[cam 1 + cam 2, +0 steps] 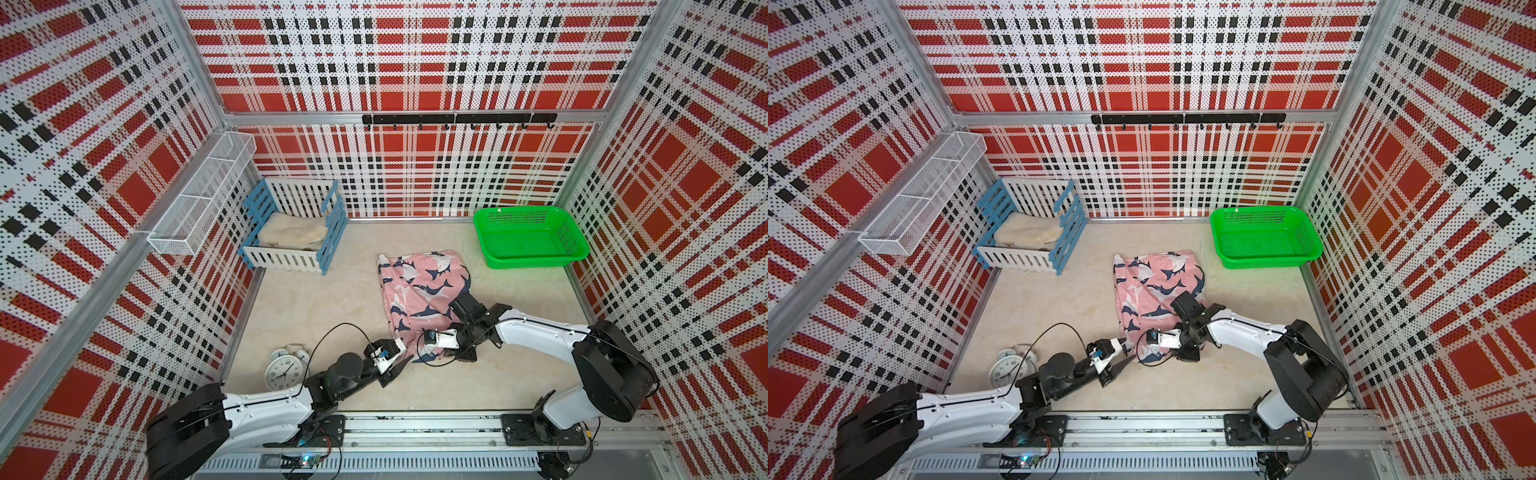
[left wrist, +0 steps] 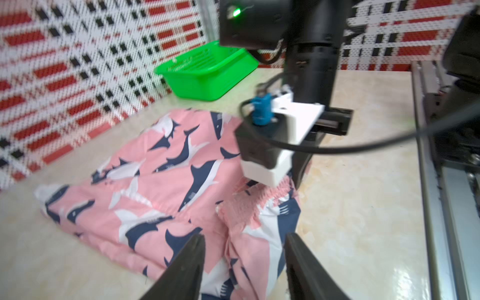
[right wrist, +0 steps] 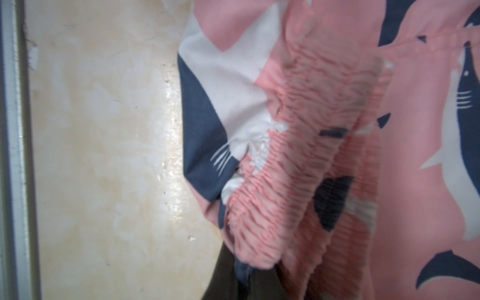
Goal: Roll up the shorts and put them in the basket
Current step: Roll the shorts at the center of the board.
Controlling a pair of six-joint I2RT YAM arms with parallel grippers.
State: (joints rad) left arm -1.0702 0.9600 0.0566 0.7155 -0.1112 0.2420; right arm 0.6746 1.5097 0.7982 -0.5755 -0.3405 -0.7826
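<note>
At the right fingers [image 3: 226, 275]: clamped shut on a bunched fold of the gathered waistband [image 3: 306, 161], with only a dark tip visible under the pink ruffles in the right wrist view. At the left fingers [image 2: 187, 267]: parted to a middling gap, gripping nothing, poised just beside the near edge of the fabric, with a pink fold in sight between them in the left wrist view. Cannot tell whether touching the cloth or just clear of it.

Outward from there: the shorts [image 1: 419, 291], spread on the pale counter [image 1: 324, 299], right of middle in both top views. Far end near the green basket [image 1: 532, 237] but apart from it; near end bunched into a small heap at the right arm's wrist. Not yet rolled, by the look of it.

Likely handling: light, limp and thin. No stiffness to hold a shape, so apt to sag, slide on the smooth counter and unroll once let go. Thicker and grippier at the elastic, hence the best place to pinch. Better taken along the waistband with both sets of fingers, well apart across its width, then turned over toward the leg hems. Risk from a single pinch: a skewed, loose cone instead of a roll.

Farther off: a white alarm clock [image 1: 284, 372] beside the left arm, and a slatted crate [image 1: 286, 262] with a cream cloth [image 1: 291, 235] in the far corner.
</note>
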